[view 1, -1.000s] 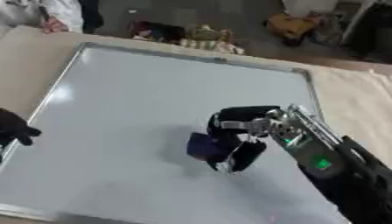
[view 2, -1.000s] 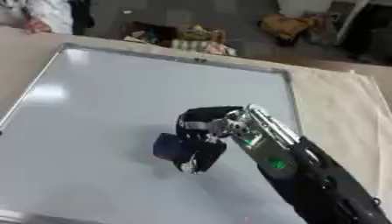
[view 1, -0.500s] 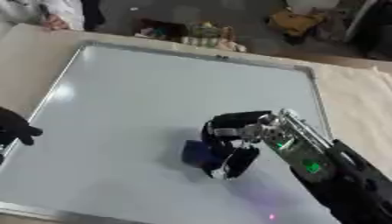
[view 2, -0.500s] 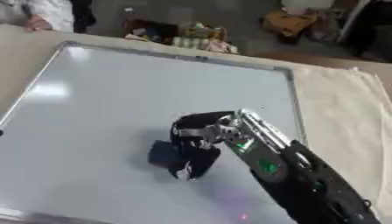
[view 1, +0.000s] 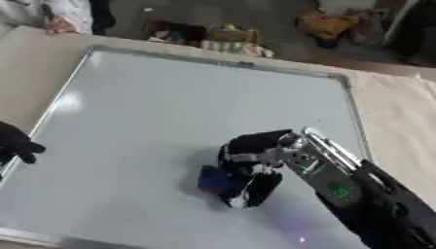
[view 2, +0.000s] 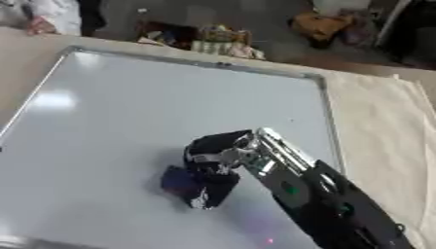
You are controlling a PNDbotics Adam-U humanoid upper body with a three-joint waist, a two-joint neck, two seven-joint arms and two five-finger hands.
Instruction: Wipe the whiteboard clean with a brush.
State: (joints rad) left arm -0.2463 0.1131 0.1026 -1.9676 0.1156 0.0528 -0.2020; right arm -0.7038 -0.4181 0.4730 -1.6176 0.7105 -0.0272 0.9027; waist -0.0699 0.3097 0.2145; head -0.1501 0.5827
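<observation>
The whiteboard (view 1: 170, 107) lies flat on the table, silver-framed, its surface looking blank. My right hand (view 1: 251, 165) reaches in from the lower right and presses a dark blue brush (view 1: 217, 179) down on the board's lower middle, fingers curled round it. My left hand (view 1: 17, 145) shows at the left edge, over the board's left frame, fingers curled and holding nothing.
A beige cloth (view 1: 400, 112) covers the table to the right of the board. Bags and clutter (view 1: 221, 36) sit on the floor beyond the far edge. A person's sleeve (view 1: 60, 14) shows at the top left corner.
My right hand has lowered the brush onto the board. The view has shifted a little. The left hand stays where it was.
</observation>
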